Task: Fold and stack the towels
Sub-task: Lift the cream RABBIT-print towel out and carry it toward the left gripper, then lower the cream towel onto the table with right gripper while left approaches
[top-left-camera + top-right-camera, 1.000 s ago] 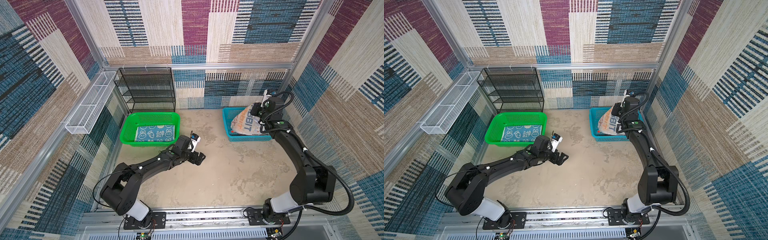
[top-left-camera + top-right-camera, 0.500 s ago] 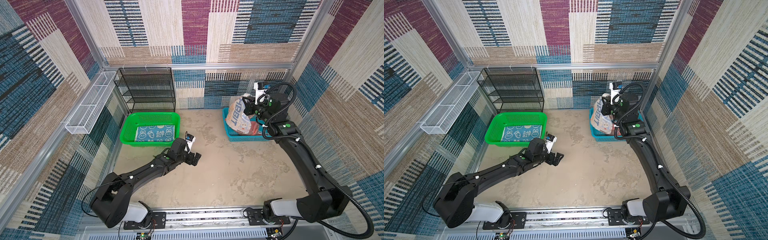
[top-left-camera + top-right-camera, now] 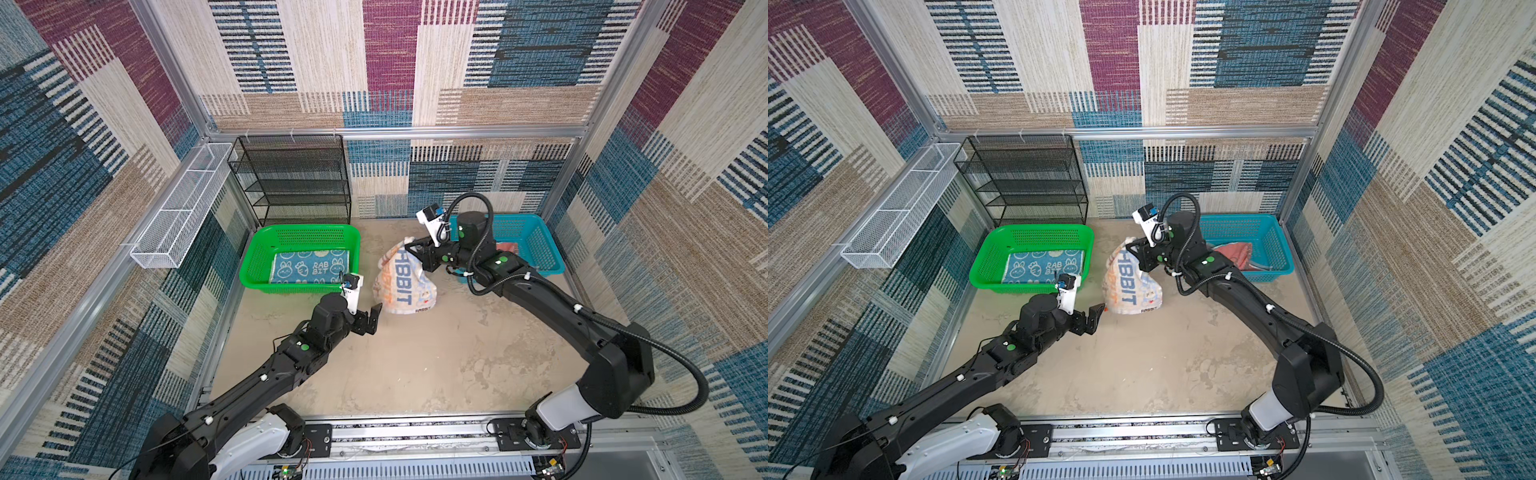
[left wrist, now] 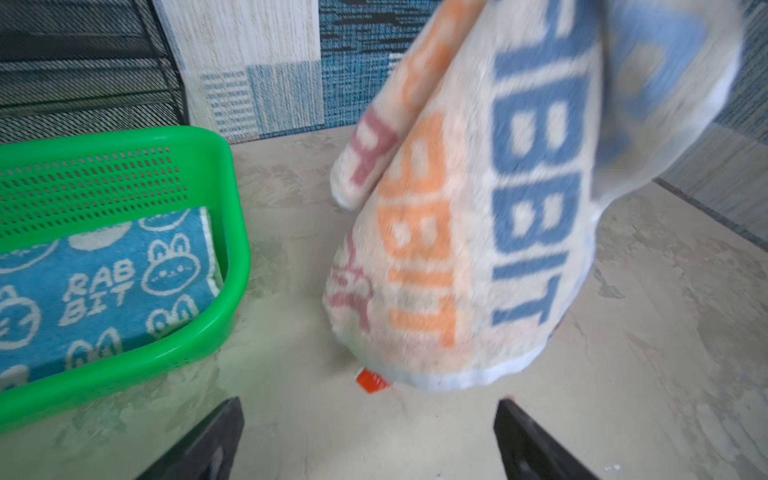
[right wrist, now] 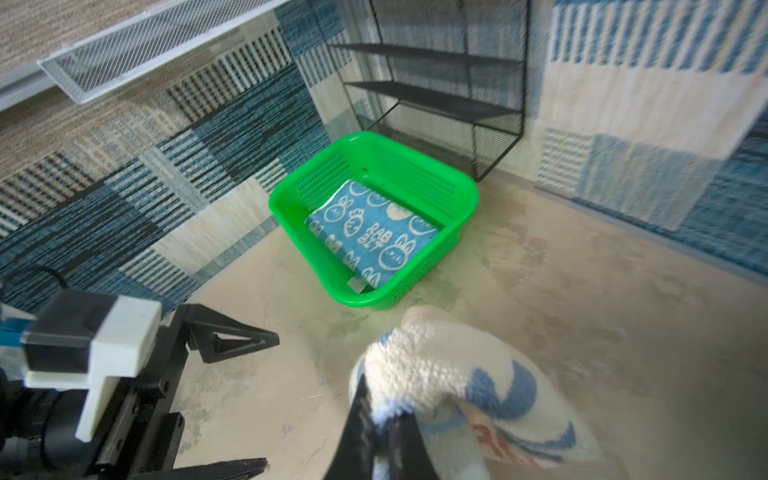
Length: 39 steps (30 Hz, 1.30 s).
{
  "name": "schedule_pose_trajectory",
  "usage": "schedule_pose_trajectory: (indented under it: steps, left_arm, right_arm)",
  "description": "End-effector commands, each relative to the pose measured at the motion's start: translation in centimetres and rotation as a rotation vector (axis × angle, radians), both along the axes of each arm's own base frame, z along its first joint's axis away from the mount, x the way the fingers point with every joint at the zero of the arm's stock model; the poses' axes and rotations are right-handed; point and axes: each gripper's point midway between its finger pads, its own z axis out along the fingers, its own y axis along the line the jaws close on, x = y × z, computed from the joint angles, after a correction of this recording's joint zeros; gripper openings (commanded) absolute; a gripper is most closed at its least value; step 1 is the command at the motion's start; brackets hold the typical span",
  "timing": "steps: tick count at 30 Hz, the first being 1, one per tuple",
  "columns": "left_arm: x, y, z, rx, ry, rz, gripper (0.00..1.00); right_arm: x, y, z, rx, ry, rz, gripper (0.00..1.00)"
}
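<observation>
Towel with orange and blue letters is seen hanging at the centre of both top views. It is pinched at its upper corner by the right gripper, whose jaws are clenched on the cloth. Its lower hem reaches down to the tabletop, though contact cannot be told because of blur. In the right wrist view the terry is bunched over the black fingers.

The left gripper is held low, just left of the towel's bottom edge, with its jaws spread wide and nothing between them.

A folded blue rabbit towel is laid flat in the green basket at centre left. A coral towel is partly seen in the blue basket at centre right, behind the right arm.
</observation>
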Motion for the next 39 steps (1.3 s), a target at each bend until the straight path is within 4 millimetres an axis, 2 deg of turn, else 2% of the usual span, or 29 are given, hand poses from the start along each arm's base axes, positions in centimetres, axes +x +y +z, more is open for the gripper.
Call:
schedule_pose_trajectory:
  steps: [1,3,6,10,15,16,18,21,26,30,34,39]
  left_arm:
    - [0.1,1.2,0.5,-0.001,-0.029,0.059,0.98]
    - [0.0,1.4,0.2,0.016,-0.021,0.064,0.98]
    - [0.0,1.1,-0.4,0.038,-0.005,0.042,0.98]
    - [0.1,0.6,-1.1,0.056,0.014,0.016,0.99]
    - [0.3,0.0,-2.0,0.075,0.04,-0.008,0.98]
    - [0.3,-0.1,-2.2,0.08,0.044,-0.012,0.98]
    - [0.4,-0.4,-2.5,0.091,0.055,-0.024,0.99]
    - [0.7,-0.6,-3.0,0.112,0.078,-0.032,0.98]
    - [1.0,-0.9,-3.6,0.13,0.096,-0.037,0.98]
    - [1.4,-1.2,-4.1,0.137,0.106,-0.041,0.98]
    - [1.6,-1.4,-4.5,0.152,0.121,-0.045,0.98]
    - [1.8,-1.3,-4.8,0.16,0.124,-0.037,0.98]
  right_arm:
    - [-1.2,2.4,-1.5,0.064,0.053,0.078,0.0]
    - [-0.3,2.1,-3.8,0.064,0.111,0.007,0.0]
    - [1.6,0.6,-8.1,-0.003,0.177,-0.146,0.0]
    - [4.4,-4.1,-12.8,-0.078,0.238,-0.388,0.0]
    - [6.1,-9.7,-16.0,-0.116,0.271,-0.592,0.0]
    - [6.2,-10.2,-16.5,-0.136,0.268,-0.607,0.03]
    - [6.1,-10.4,-17.5,-0.187,0.265,-0.594,0.21]
    - [5.6,-10.1,-18.2,-0.236,0.252,-0.535,0.41]
    - [4.1,-10.5,-16.7,-0.262,0.161,-0.502,0.57]
    - [2.1,-9.7,-15.2,-0.274,0.082,-0.447,0.6]
    - [-0.2,-8.9,-14.9,-0.311,0.047,-0.391,0.61]
    - [-4.7,-5.8,-15.8,-0.322,0.002,-0.204,0.57]
